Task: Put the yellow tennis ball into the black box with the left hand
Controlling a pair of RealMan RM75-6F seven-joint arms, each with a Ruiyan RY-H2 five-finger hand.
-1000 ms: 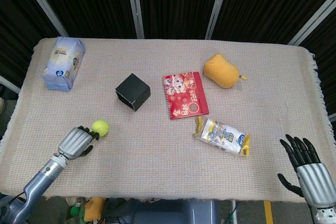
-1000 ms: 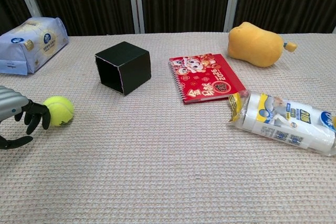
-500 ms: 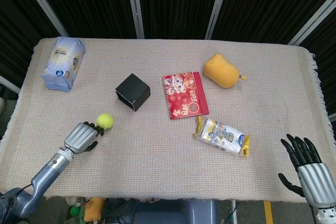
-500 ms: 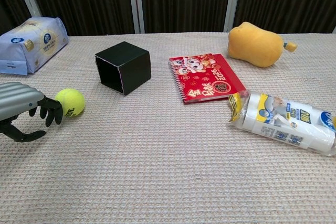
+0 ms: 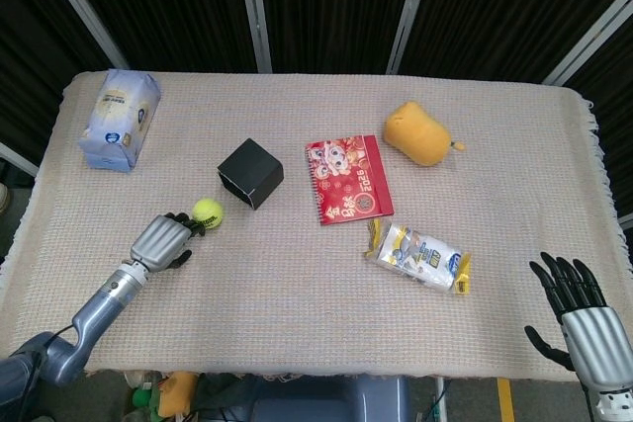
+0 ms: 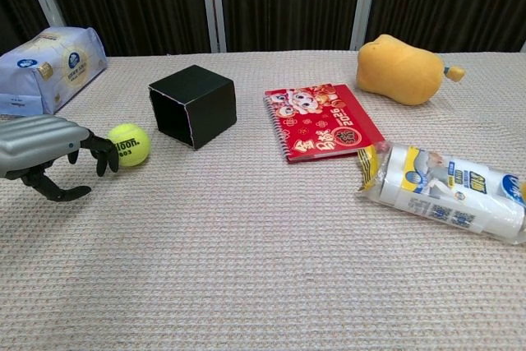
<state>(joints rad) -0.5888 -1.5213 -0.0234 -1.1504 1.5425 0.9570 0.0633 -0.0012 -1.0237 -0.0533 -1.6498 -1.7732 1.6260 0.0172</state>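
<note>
The yellow tennis ball (image 5: 207, 211) (image 6: 129, 144) lies on the cloth just left of and in front of the black box (image 5: 250, 173) (image 6: 193, 104), a small gap apart. The box lies on its side, its open face turned toward the ball. My left hand (image 5: 163, 242) (image 6: 45, 150) sits low over the table in front and to the left of the ball, fingers bent downward, dark fingertips (image 6: 104, 152) touching the ball's left side and the thumb apart below; it holds nothing. My right hand (image 5: 574, 308) hangs off the table's front right corner with fingers spread and empty.
A blue tissue pack (image 5: 120, 119) (image 6: 49, 57) lies at the back left. A red notebook (image 5: 348, 179) (image 6: 323, 119) lies right of the box, a yellow plush toy (image 5: 420, 132) (image 6: 403, 69) behind it, and a white roll in plastic wrap in front.
My left hand has slid forward and to the right, rolling the ball ahead of its fingertips until it lies close to the box. The right hand has not moved.
</note>
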